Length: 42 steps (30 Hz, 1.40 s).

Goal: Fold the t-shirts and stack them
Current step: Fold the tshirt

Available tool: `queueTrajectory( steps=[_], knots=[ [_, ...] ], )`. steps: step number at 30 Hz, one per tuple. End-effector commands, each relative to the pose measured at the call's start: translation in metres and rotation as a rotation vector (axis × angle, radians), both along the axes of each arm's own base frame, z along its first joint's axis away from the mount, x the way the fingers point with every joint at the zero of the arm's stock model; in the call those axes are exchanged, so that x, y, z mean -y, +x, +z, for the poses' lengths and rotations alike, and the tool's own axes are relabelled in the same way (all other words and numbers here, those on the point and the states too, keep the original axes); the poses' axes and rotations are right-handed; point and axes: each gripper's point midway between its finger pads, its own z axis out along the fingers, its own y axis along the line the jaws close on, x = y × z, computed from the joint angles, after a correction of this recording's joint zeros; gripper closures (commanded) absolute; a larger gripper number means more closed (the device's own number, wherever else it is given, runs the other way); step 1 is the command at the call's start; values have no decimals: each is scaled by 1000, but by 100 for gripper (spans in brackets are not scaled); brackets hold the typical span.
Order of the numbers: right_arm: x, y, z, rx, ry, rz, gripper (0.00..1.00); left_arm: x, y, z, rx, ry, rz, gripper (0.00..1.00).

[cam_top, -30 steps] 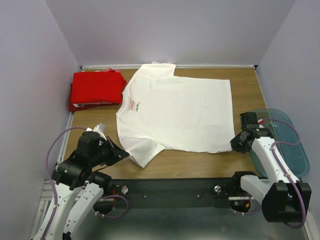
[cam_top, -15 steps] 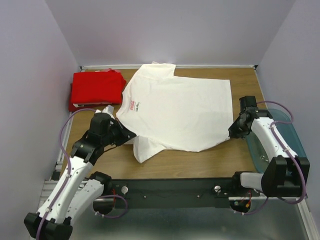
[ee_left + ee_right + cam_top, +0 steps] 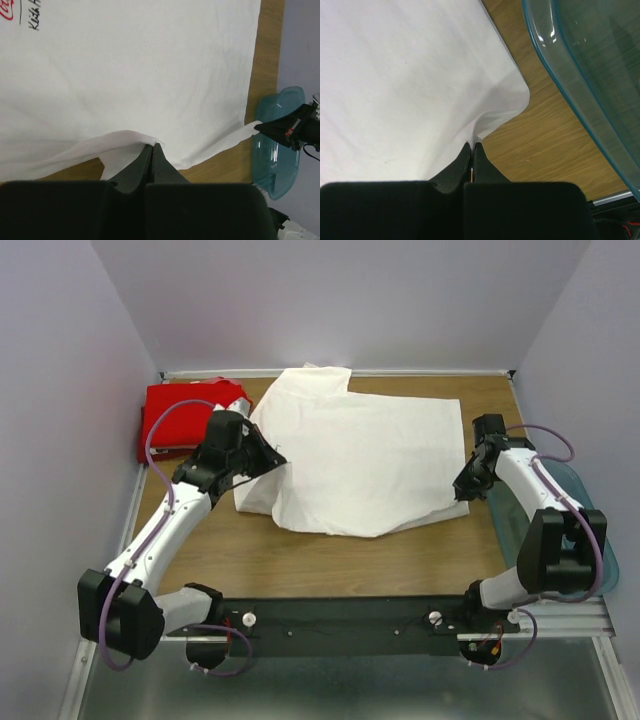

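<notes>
White t-shirt [image 3: 370, 460] partly folded | left tool [image 3: 152, 146] pinching its edge | right tool [image 3: 472, 145] pinching its corner

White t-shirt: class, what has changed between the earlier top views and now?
Both jaws stay shut on the near edge of the white t-shirt. The left jaws carried the sleeve toward the back wall, folding the near part over; the right jaws moved slightly too. The tub and red t-shirt stayed.

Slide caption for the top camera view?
Left end effector and right end effector pinch the white t-shirt mid-fold; folded red t-shirt far left, blue tub right.
</notes>
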Motion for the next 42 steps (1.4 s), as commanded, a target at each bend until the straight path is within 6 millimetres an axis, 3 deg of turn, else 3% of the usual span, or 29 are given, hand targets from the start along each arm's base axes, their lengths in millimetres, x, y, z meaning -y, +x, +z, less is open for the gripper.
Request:
queueTrajectory(
  steps=[1, 7, 10, 19, 24, 34, 42],
  knots=[
    [4, 23, 6, 33, -9, 14, 99, -7, 23, 22, 90, 37, 8, 100],
    [5, 34, 5, 28, -1, 12, 99, -20, 39, 29, 109, 36, 33, 100],
    [8, 38, 5, 26, -3, 4, 99, -21, 51, 37, 132, 17, 25, 100],
    [31, 42, 6, 22, -30, -37, 99, -27, 85, 38, 122, 19, 23, 100],
    [33, 48, 2, 13, -30, -40, 100, -28, 103, 41, 127, 17, 27, 100],
    [36, 59, -1, 5, -33, -45, 100, -25, 125, 40, 124, 10, 12, 100],
    [38, 71, 3, 22, -34, -50, 99, -39, 138, 46, 137, 9, 43, 100]
  ],
)
